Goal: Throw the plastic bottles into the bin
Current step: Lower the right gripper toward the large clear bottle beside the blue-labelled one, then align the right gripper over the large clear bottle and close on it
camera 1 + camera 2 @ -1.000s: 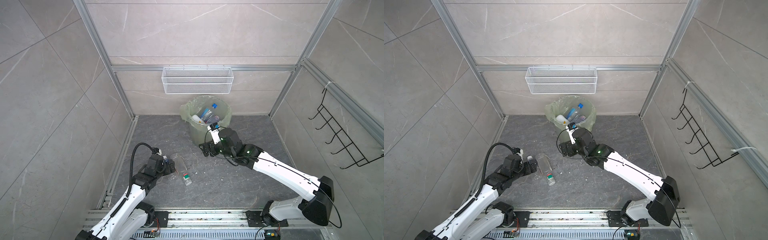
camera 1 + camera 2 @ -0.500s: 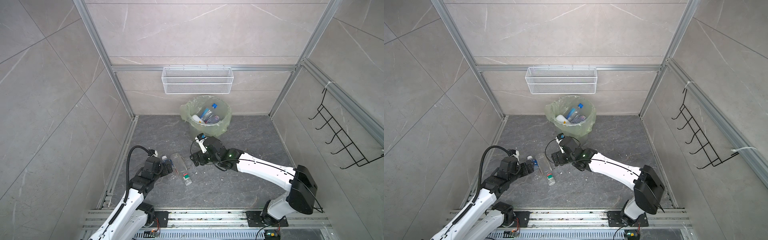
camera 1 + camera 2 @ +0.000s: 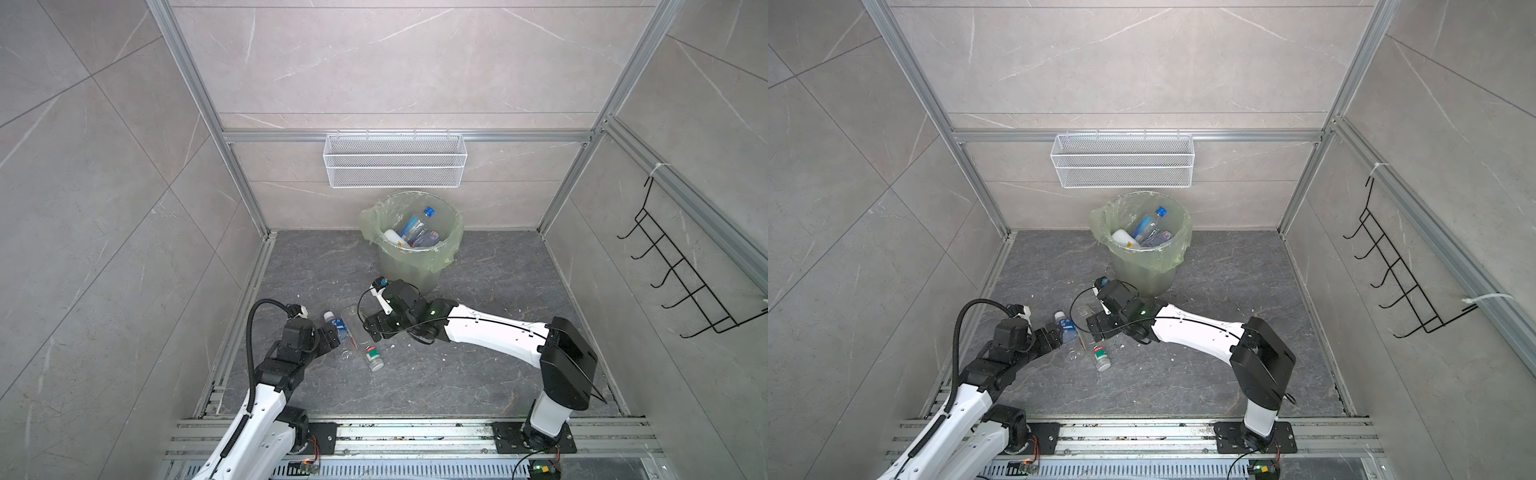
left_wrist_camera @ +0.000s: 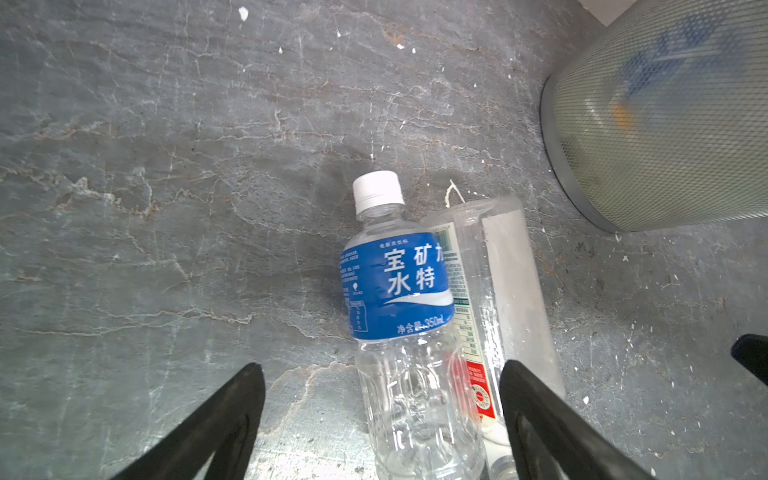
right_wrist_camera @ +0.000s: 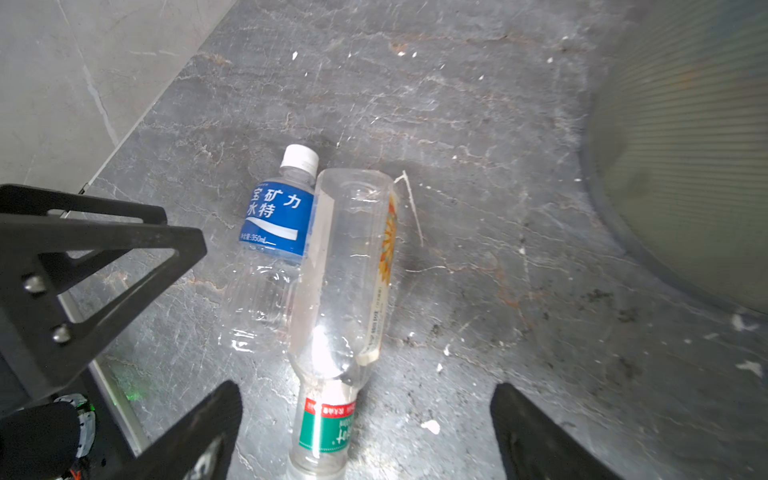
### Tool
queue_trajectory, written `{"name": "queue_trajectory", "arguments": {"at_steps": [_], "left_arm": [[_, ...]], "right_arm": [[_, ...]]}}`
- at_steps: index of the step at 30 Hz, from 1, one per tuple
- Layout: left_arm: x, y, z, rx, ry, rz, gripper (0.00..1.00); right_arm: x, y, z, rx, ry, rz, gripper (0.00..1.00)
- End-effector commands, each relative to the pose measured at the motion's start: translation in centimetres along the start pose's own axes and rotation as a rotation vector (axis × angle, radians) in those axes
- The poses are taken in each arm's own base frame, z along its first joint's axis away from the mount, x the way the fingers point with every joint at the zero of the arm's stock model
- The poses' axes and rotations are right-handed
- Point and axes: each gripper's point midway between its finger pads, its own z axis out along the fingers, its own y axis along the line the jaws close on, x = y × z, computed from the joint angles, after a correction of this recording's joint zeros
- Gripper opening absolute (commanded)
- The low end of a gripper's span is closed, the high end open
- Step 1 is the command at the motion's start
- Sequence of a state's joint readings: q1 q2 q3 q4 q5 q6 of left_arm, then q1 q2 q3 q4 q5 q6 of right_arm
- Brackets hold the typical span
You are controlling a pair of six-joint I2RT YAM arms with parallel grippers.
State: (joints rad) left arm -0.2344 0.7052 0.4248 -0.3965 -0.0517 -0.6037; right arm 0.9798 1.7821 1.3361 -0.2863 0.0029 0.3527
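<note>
Two plastic bottles lie side by side on the grey floor. One has a blue label (image 3: 335, 326) (image 3: 1066, 326) (image 4: 397, 286) (image 5: 277, 216) and a white cap. The other is a longer clear bottle (image 3: 360, 341) (image 3: 1089, 341) (image 4: 500, 270) (image 5: 345, 270) with a green and red label at its neck. My left gripper (image 3: 332, 336) (image 3: 1059, 334) (image 4: 381, 368) is open, its fingers either side of the blue-label bottle's clear base. My right gripper (image 3: 370, 328) (image 3: 1094, 324) (image 5: 365, 387) is open over the clear bottle's neck end. The bin (image 3: 415, 270) (image 3: 1144, 270), lined with a green bag, holds several bottles (image 3: 415, 226).
The bin's wall (image 4: 665, 124) (image 5: 685, 166) stands just beyond the two floor bottles. A white wire basket (image 3: 395, 166) hangs on the back wall above the bin. A black hook rack (image 3: 681, 282) is on the right wall. The left wall's rail (image 3: 245, 307) runs close beside my left arm.
My right arm has swung down and left from the bin's side to just over the floor bottles. My left gripper has edged back slightly at the blue-label bottle.
</note>
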Motion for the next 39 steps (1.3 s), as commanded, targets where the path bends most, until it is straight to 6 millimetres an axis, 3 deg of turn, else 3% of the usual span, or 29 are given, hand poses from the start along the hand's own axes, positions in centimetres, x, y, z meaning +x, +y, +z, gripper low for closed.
{"name": "queue_trajectory", "arguments": {"at_steps": [1, 9, 22, 39], "left_arm": [[-0.2, -0.4, 0.1, 0.038, -0.003, -0.036, 0.91], [0.0, -0.1, 0.4, 0.046, 0.0, -0.062, 0.9], [0.1, 0.1, 0.3, 0.053, -0.001, -0.077, 0.91], [0.2, 0.0, 0.4, 0.059, 0.008, -0.08, 0.91]], "right_arm": [[-0.3, 1.1, 1.0, -0.023, 0.014, 0.005, 0.95], [0.0, 2.5, 3.2, -0.039, 0.06, -0.021, 0.95], [0.8, 2.3, 7.1, -0.008, 0.141, -0.033, 0.95], [1.6, 0.9, 9.4, 0.075, 0.203, -0.087, 0.87]]}}
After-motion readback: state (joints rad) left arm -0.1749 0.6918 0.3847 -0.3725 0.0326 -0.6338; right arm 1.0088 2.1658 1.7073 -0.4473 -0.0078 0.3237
